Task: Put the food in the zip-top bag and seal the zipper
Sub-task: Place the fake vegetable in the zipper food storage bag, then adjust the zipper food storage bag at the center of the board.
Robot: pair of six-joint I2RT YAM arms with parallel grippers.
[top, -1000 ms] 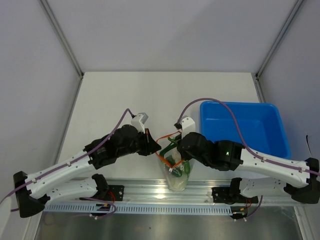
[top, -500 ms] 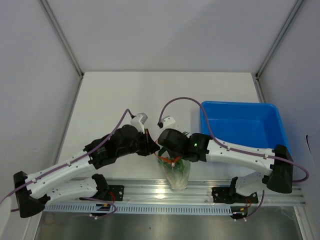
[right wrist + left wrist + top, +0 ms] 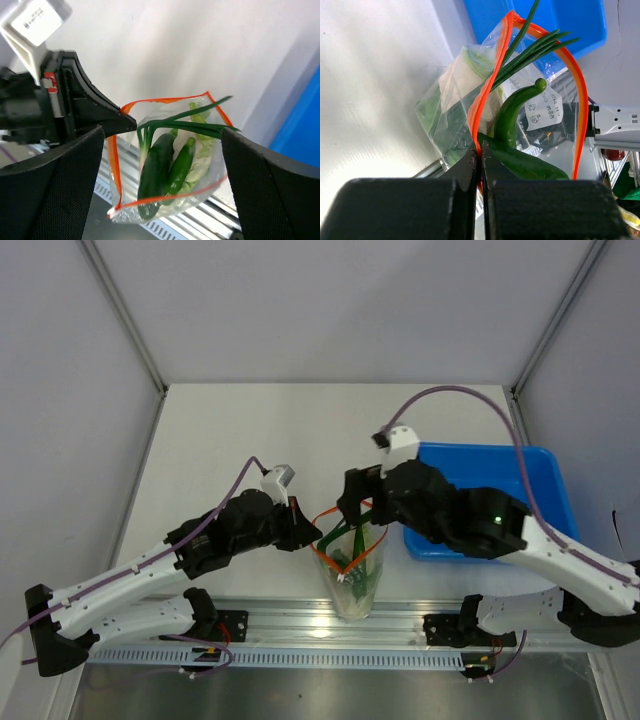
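The zip-top bag (image 3: 352,578) hangs open over the table's near edge, its orange-red zipper (image 3: 330,515) forming a loop. My left gripper (image 3: 313,535) is shut on the zipper's left side (image 3: 479,145). Inside lies the food: a dark cucumber (image 3: 154,170), a green pepper (image 3: 181,164), pale leafy cabbage (image 3: 204,155) and thin scallions (image 3: 192,120) poking out of the mouth. My right gripper (image 3: 352,502) hovers just above the bag's mouth, open wide, its fingers (image 3: 55,190) on either side of the bag with nothing between them.
A blue rectangular bin (image 3: 510,490) stands to the right, partly under my right arm. A metal rail (image 3: 330,625) runs along the near edge below the bag. Grey walls enclose the white table (image 3: 300,430).
My right gripper has opened wide and lifted up out of the bag, leaving the scallions in it. The left gripper has kept its hold on the zipper.
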